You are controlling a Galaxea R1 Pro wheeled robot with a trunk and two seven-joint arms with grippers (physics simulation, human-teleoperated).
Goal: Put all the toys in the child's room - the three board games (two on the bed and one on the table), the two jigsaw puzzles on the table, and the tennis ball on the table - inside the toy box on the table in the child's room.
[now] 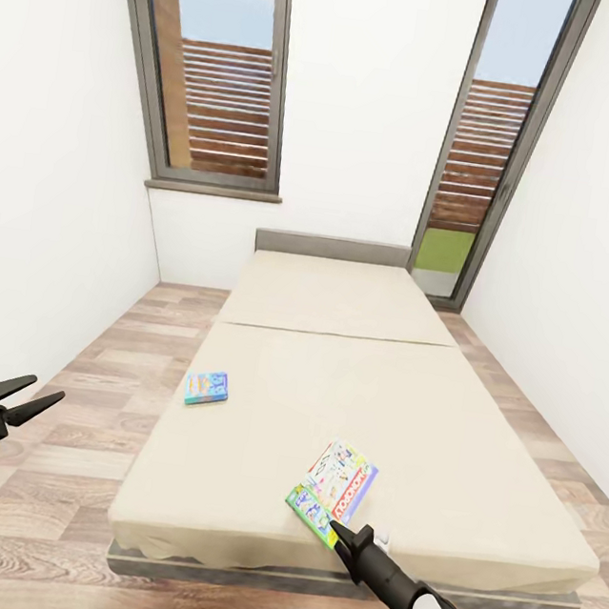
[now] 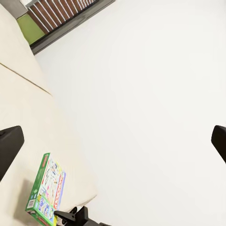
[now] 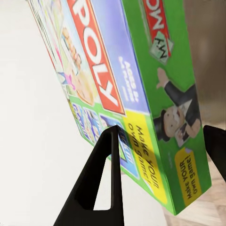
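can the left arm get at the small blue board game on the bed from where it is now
Probably yes. The left claw hangs open over the floor beside the bed, and nothing lies between it and the small blue board game near that edge.

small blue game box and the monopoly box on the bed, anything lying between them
Nothing: in the head view only bare beige bed separates the small blue game box from the Monopoly box, whose near edge sits between the right gripper fingers.
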